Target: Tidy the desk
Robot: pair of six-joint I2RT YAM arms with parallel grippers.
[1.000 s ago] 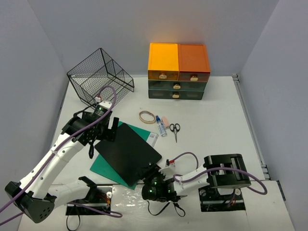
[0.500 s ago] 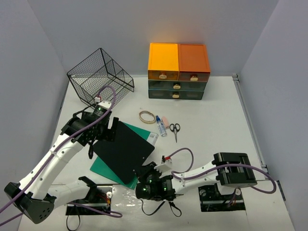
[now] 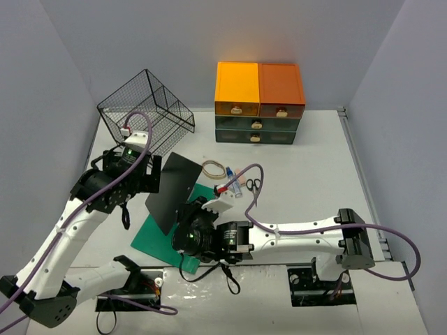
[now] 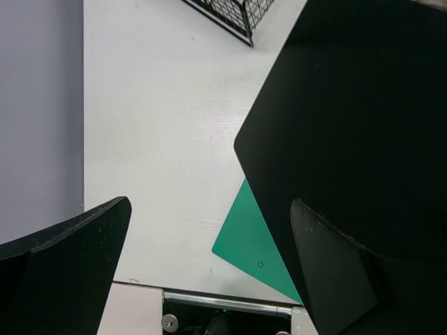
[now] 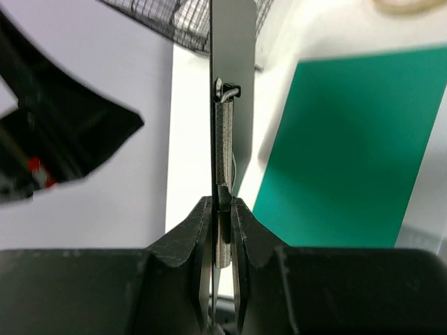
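Observation:
The white desk (image 3: 307, 174) carries a green folder (image 3: 149, 242) at the front left. A black clipboard (image 3: 171, 192) stands tilted on edge above the folder. My right gripper (image 3: 187, 219) reaches left across the desk and is shut on the clipboard's lower edge. In the right wrist view the gripper (image 5: 222, 209) pinches the thin board (image 5: 234, 84) beside its metal clip, with the green folder (image 5: 349, 153) to the right. My left gripper (image 3: 152, 178) is open beside the clipboard's upper left edge. In the left wrist view its gripper (image 4: 209, 216) holds nothing; the clipboard (image 4: 363, 118) fills the right, above the folder (image 4: 258, 241).
A tipped black wire basket (image 3: 145, 112) sits at the back left. Stacked orange and green drawers (image 3: 258, 101) stand at the back wall. A tape ring (image 3: 213, 169), a small blue-capped bottle (image 3: 232, 183) and scissors (image 3: 253, 187) lie mid-desk.
My right arm has swung left and away from its base, raising the black clipboard from lying flat on the green folder to standing on edge. My left gripper has shifted slightly back.

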